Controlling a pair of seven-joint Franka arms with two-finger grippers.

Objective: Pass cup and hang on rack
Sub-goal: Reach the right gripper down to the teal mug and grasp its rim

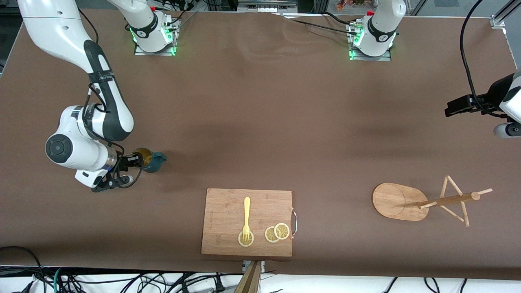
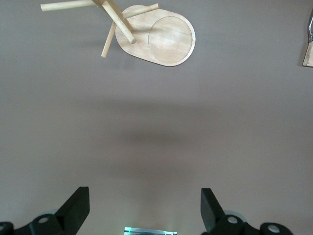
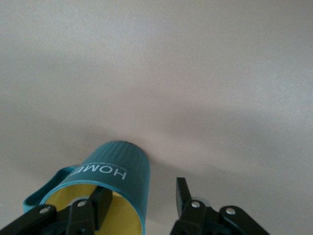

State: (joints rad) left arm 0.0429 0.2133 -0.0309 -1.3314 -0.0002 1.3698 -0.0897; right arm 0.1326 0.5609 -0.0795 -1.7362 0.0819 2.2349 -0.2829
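A robotics lab: bolted arm bases (image 1: 154,38), brown-covered table (image 1: 260,114), loose cables (image 1: 122,280)

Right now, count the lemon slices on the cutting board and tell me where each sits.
3. One lemon slice lies under the fork tines on the cutting board; two overlapping slices lie beside it, toward the board's metal handle.

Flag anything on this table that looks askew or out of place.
Nothing stands out. The rack stands upright on its base, the cup is upright with the right pincer straddling its rim, one finger inside. The fork and lemon slices lie neatly on the cutting board.
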